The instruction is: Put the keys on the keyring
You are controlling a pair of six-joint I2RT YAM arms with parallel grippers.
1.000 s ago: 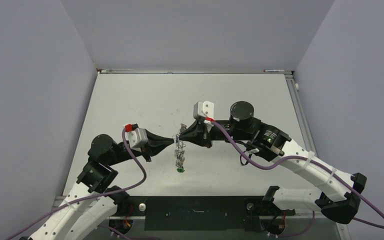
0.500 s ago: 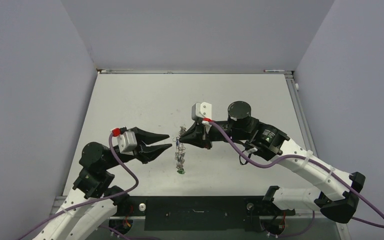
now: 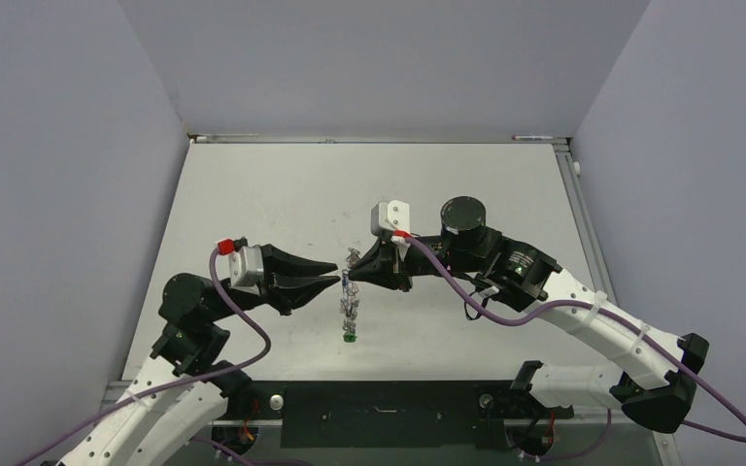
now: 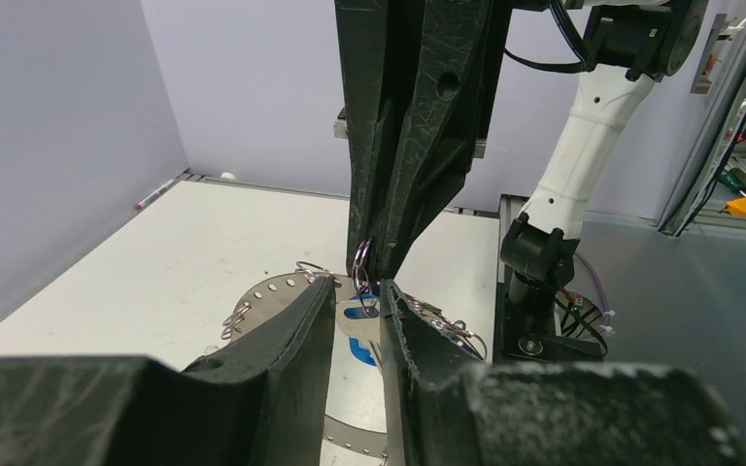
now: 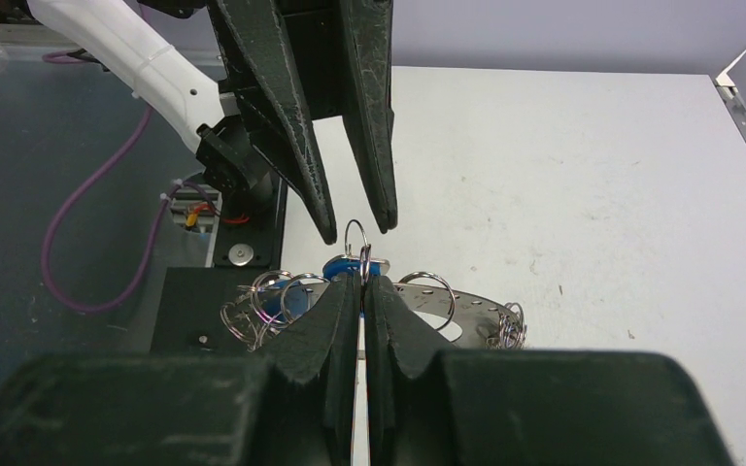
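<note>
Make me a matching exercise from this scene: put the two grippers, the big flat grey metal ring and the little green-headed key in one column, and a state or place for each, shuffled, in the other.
Column one
1. left gripper
2. right gripper
3. large flat grey metal ring
4. tiny key with a green plastic head

Column two
A. shut on a small silver wire loop
B. at the near end of the bunch in the top view
C. open, one finger on either side of that loop
D. small holes along its rim

Pairs: 1-C, 2-A, 3-D, 4-B
</note>
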